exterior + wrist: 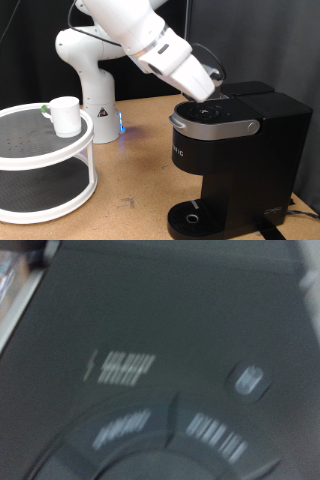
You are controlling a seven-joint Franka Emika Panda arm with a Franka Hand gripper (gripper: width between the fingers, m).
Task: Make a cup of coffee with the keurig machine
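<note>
The keurig machine (235,150) is a black boxy coffee maker with a grey-silver handle band, at the exterior view's right; its round drip tray (195,217) is bare. The gripper (212,95) is right on top of the machine's head, its fingers hidden behind the hand. The wrist view shows only the machine's black top (160,330), close and blurred, with printed buttons (215,435) and a small round button (249,379); no fingers show there. The cup (66,116), a small white mug with a greenish handle, stands on the top tier of the white stand at the left.
A white two-tier round stand (45,170) sits at the exterior view's left. The robot's white base (90,85) stands behind it, with a blue light at its foot. The wooden table (135,185) lies between stand and machine.
</note>
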